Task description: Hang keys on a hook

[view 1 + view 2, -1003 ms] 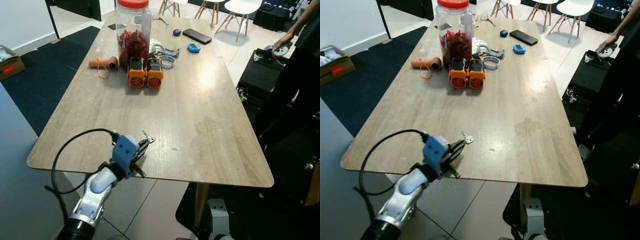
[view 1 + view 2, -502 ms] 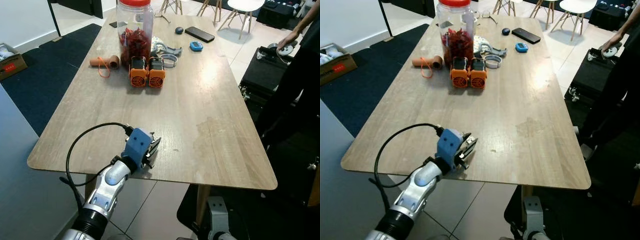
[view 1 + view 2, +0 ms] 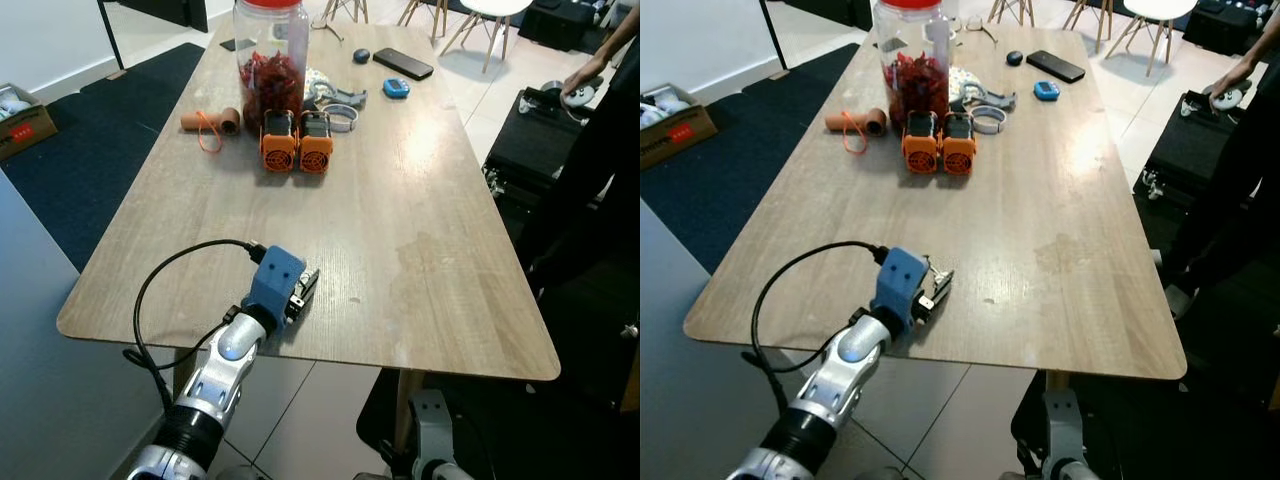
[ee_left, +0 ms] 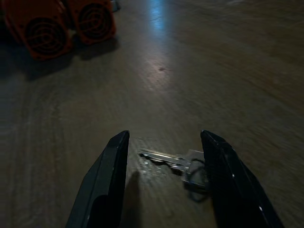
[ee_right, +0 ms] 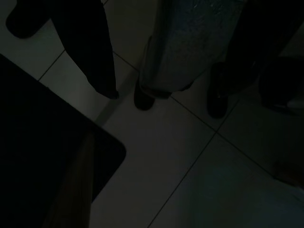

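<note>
Left gripper [image 4: 164, 183] low over the near edge of the desk [image 3: 420, 200], lower centre of the head views. Fingers [image 4: 107, 183] open, straddling the keys [image 4: 173, 162], which lie flat on the wood between them, nearer one finger than the other. No hook visible.

Right gripper: wrist view dark, floor tiles below; arm apparently idle, finger state cannot be told.

Handling judgement: keys small, light, rigid metal, thin and flat against the surface, likely to slide or skid when pinched. Ring end looks bulkier than the blade; probably the better hold, but does not leave the ring free for hanging.
</note>
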Available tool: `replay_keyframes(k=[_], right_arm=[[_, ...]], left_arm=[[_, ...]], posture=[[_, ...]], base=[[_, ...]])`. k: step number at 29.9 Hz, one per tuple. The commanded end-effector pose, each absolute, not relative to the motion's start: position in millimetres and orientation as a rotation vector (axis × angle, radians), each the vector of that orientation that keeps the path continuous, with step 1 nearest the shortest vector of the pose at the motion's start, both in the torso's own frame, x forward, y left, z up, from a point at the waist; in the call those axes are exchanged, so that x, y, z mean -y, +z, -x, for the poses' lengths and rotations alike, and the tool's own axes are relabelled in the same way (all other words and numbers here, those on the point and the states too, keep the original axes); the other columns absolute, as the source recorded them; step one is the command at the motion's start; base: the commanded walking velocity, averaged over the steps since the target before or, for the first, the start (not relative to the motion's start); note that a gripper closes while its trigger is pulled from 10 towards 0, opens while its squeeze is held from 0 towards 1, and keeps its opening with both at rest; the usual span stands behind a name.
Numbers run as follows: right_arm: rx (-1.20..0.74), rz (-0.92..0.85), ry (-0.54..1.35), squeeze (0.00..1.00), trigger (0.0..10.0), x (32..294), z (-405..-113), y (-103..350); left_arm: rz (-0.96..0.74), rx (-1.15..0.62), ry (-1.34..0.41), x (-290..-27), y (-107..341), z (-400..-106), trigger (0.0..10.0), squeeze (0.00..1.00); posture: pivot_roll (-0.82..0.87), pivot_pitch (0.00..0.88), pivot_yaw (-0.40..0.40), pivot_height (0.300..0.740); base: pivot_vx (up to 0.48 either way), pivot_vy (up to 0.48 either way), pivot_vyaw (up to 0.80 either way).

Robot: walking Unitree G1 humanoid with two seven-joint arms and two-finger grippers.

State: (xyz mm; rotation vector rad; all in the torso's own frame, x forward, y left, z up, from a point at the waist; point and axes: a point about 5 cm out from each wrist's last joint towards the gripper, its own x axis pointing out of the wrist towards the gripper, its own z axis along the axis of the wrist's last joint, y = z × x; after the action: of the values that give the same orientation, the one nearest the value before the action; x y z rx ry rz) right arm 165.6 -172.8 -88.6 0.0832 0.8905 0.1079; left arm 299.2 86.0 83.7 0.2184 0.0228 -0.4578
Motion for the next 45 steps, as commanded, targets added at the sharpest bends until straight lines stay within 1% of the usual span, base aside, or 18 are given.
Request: replay_keyframes(k=[1,4,8,14,20,26,27,28,29,30,31,32,33,40,45], right_arm=[[-0.891,-0.083,0.109,0.00,10.0,173,-165,-89],[-0.890,-0.081,0.109,0.00,10.0,174,-165,-89],[-0.890,-0.081,0.109,0.00,10.0,174,-165,-89],[-0.888,-0.080,0.112,0.00,10.0,174,-166,-88],[-0.887,-0.081,0.113,0.00,10.0,173,-166,-88],[-0.890,-0.082,0.110,0.00,10.0,174,-166,-88],[-0.890,-0.082,0.109,0.00,10.0,174,-165,-88],[-0.891,-0.082,0.108,0.00,10.0,174,-165,-88],[-0.891,-0.081,0.108,0.00,10.0,174,-165,-88],[-0.891,-0.082,0.108,0.00,10.0,175,-165,-88],[-0.892,-0.082,0.107,0.00,10.0,175,-165,-89],[-0.892,-0.082,0.107,0.00,10.0,175,-165,-89],[-0.893,-0.082,0.107,0.00,10.0,175,-165,-89],[-0.896,-0.082,0.107,0.00,10.0,175,-164,-89],[-0.897,-0.083,0.106,0.00,10.0,175,-163,-89]], left_arm=[[-0.191,-0.047,-0.486,-81,79,-297,10.0,0.00],[-0.162,-0.048,-0.559,-81,78,-291,10.0,0.00],[-0.160,-0.055,-0.570,-83,77,-289,10.0,0.00],[-0.104,-0.073,-0.607,-85,77,-286,10.0,0.00],[-0.128,-0.086,-0.597,-88,74,-287,10.0,0.00],[-0.172,-0.112,-0.634,-88,70,-286,10.0,0.00],[-0.175,-0.112,-0.637,-89,70,-286,4.4,0.00],[-0.176,-0.111,-0.639,-89,70,-286,4.4,0.00],[-0.177,-0.111,-0.640,-89,70,-286,3.4,0.00],[-0.186,-0.117,-0.638,-89,69,-286,3.3,0.00],[-0.202,-0.121,-0.632,-90,68,-286,8.4,0.00],[-0.213,-0.124,-0.627,-91,68,-287,8.4,0.00],[-0.226,-0.128,-0.618,-92,67,-288,10.0,0.00],[-0.237,-0.141,-0.606,-95,66,-290,10.0,0.00],[-0.278,-0.163,-0.610,-96,64,-290,10.0,0.00]], posture=[[0.11,0.074,-0.054,0.740],[0.11,0.073,-0.055,0.740],[0.11,0.073,-0.055,0.740],[0.11,0.075,-0.057,0.740],[0.11,0.075,-0.057,0.740],[0.11,0.072,-0.056,0.740],[0.11,0.074,-0.055,0.740],[0.11,0.074,-0.055,0.740],[0.11,0.074,-0.055,0.740],[0.11,0.074,-0.054,0.740],[0.11,0.074,-0.054,0.740],[0.11,0.074,-0.054,0.740],[0.11,0.076,-0.054,0.740],[0.11,0.074,-0.053,0.740],[0.11,0.075,-0.051,0.740]], base=[[0.000,0.000,0.00],[0.000,0.000,0.00],[0.000,0.000,0.00],[0.000,0.000,0.00],[0.000,0.000,0.00],[0.000,0.000,0.00],[0.000,0.000,0.00],[0.000,0.000,0.00],[0.000,0.000,0.00],[0.000,0.000,0.00],[0.000,0.000,0.00],[0.000,0.000,0.00],[0.000,0.000,0.00],[0.000,0.000,0.00],[0.000,0.000,0.00]])
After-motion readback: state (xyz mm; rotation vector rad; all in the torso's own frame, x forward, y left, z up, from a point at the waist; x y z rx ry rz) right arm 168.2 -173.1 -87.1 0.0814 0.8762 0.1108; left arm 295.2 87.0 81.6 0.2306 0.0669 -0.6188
